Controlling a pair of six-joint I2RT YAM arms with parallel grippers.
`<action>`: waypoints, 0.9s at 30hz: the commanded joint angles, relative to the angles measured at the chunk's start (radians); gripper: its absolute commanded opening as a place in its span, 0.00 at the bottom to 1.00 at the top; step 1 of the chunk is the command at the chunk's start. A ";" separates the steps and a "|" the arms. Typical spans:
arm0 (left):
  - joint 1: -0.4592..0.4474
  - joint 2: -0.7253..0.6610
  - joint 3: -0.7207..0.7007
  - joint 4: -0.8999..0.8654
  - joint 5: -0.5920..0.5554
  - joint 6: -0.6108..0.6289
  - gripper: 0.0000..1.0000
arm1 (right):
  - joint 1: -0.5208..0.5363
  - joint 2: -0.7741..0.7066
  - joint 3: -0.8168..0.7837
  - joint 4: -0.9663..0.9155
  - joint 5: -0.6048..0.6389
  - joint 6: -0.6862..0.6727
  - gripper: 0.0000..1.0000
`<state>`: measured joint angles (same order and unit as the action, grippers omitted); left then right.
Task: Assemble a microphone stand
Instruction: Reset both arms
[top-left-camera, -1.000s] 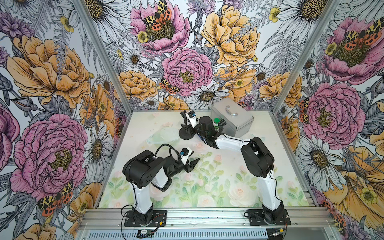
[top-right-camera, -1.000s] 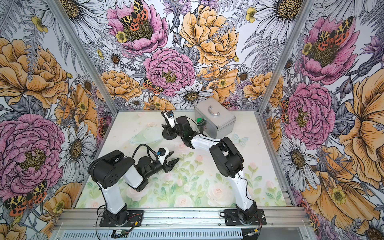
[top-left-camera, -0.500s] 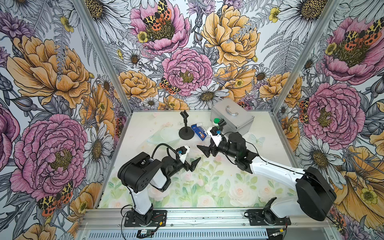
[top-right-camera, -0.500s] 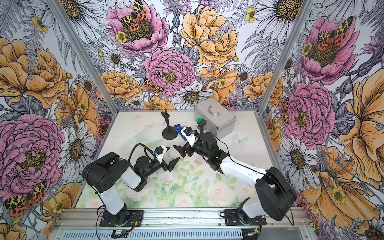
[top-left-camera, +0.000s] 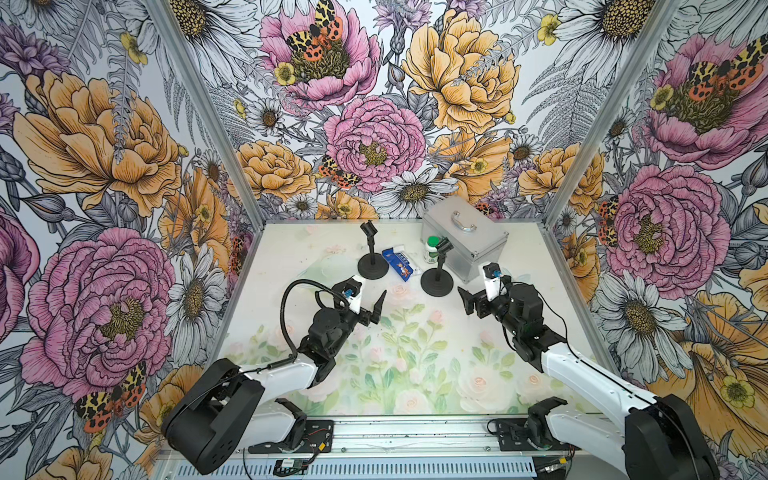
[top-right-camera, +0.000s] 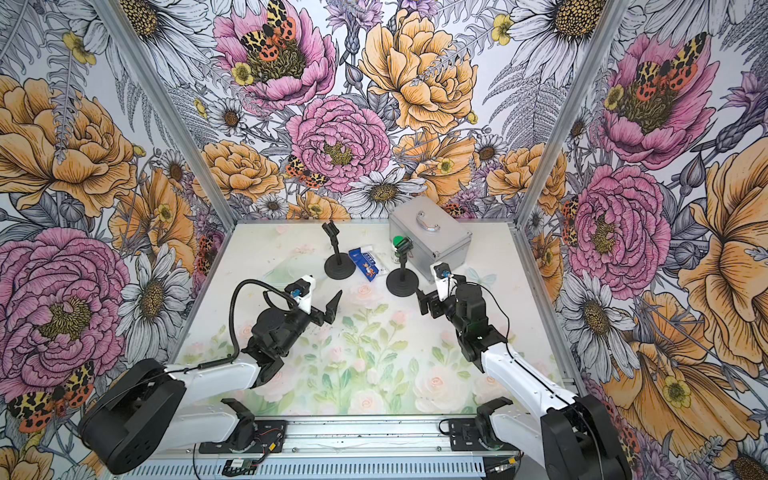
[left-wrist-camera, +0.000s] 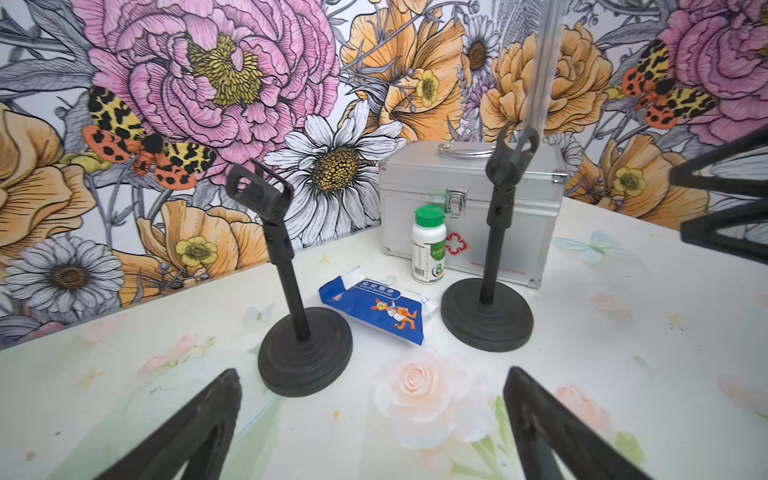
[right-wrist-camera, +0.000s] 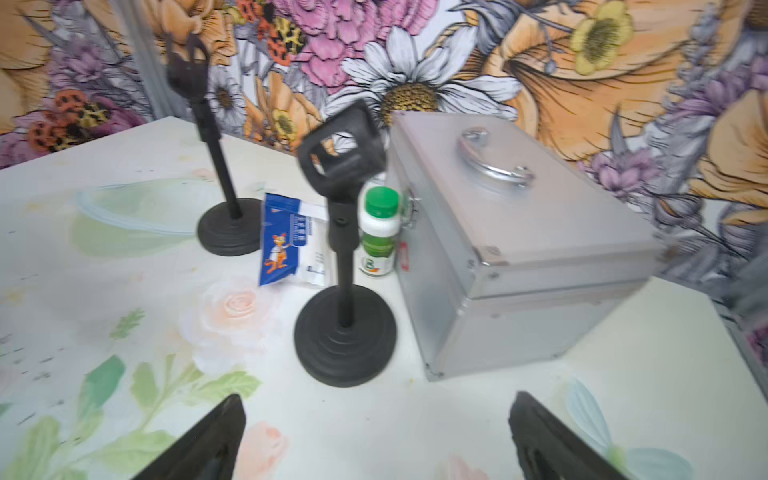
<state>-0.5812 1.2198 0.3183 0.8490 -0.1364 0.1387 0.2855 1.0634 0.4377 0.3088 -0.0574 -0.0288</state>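
1. Stands. The left stand (top-left-camera: 372, 266) and the right stand (top-left-camera: 436, 282) are upright on the table (top-left-camera: 415, 361), toward its far side. Each has a round, matte black base with stepped rings, a thin straight pole and a forked clip on top.

2. Surroundings. A flat blue and white packet (top-left-camera: 398, 262) lies between the two bases. A white bottle (top-left-camera: 432, 251) with a green cap stands just behind the right stand, whose pole crosses in front of it in both top views. Behind the bottle sits a boxy silver case (top-left-camera: 469, 237) with a curved handle on its lid, a latch and a red cross mark.

3. Pincers. The left gripper (left-wrist-camera: 371, 374) and the right gripper (right-wrist-camera: 378, 397) hover over the floral table surface with their black, tapered fingers (left-wrist-camera: 199, 428) spread wide and nothing between them. The right gripper is near the right stand's base but clear of it
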 joint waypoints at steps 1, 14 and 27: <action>-0.026 -0.082 0.091 -0.298 -0.179 0.056 0.99 | -0.068 -0.035 -0.049 0.077 0.121 0.028 1.00; 0.165 -0.125 0.184 -0.584 -0.369 0.000 0.99 | -0.268 0.247 -0.121 0.475 0.076 0.052 1.00; 0.452 0.065 0.116 -0.301 -0.006 -0.043 0.98 | -0.322 0.474 -0.093 0.652 0.061 0.091 1.00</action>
<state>-0.1665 1.2423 0.4511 0.4267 -0.2890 0.1154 -0.0380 1.5272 0.3260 0.8806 -0.0006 0.0456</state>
